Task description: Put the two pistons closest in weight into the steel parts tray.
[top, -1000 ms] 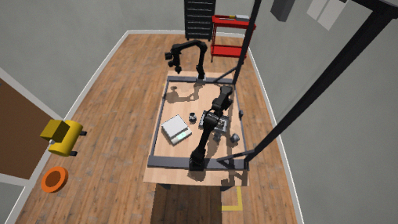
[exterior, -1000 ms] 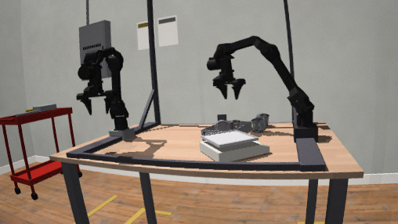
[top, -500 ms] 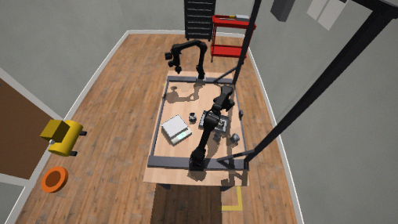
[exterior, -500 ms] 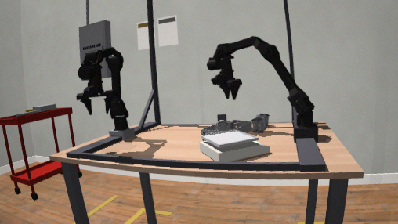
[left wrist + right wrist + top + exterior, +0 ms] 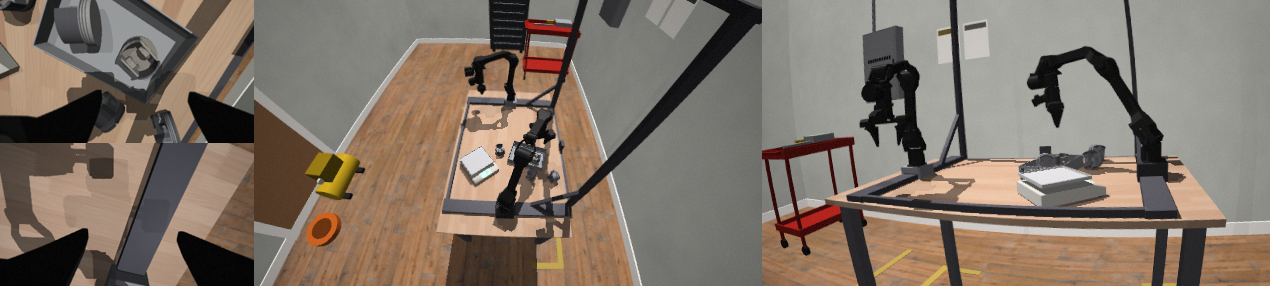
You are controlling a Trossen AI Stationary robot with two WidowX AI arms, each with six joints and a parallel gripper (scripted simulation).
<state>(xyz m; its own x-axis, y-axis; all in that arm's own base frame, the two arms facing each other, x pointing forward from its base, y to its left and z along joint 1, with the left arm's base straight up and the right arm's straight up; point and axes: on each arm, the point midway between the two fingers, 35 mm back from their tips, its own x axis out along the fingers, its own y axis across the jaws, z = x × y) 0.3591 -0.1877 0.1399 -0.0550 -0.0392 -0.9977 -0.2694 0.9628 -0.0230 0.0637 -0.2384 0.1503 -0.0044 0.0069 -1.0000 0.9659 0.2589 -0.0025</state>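
"Below the left tool (image 5: 540, 137) (image 5: 1058, 125) (image 5: 144, 95), what worries you?"

"Wrong weights. Two pistons sit in the tray (image 5: 510, 157) (image 5: 1075, 161) (image 5: 65, 58): a tipped one (image 5: 68, 25) and an upright one (image 5: 138, 57). Three others lie outside. Looks can't prove which pair matches, and I can't read the scale (image 5: 477, 161) (image 5: 1057, 176) (image 5: 7, 65)."

"Is anything gripped?"

"Nothing. Its fingers stand apart, as do those of the right tool (image 5: 888, 144) (image 5: 133, 232), away over the far side of the surface (image 5: 474, 187) (image 5: 987, 180) (image 5: 29, 80) (image 5: 105, 184)."

"And the next pick?"

"The dark piston (image 5: 531, 174) (image 5: 110, 112) sits just beside the tray. A wide finger could hit the wall, shoving the tray or tipping its load."

"What about the tipped one?"

"It could roll if nudged, or turn in a slack grip because its side is round. Whichever pair matches, a leftover third would spoil the result."
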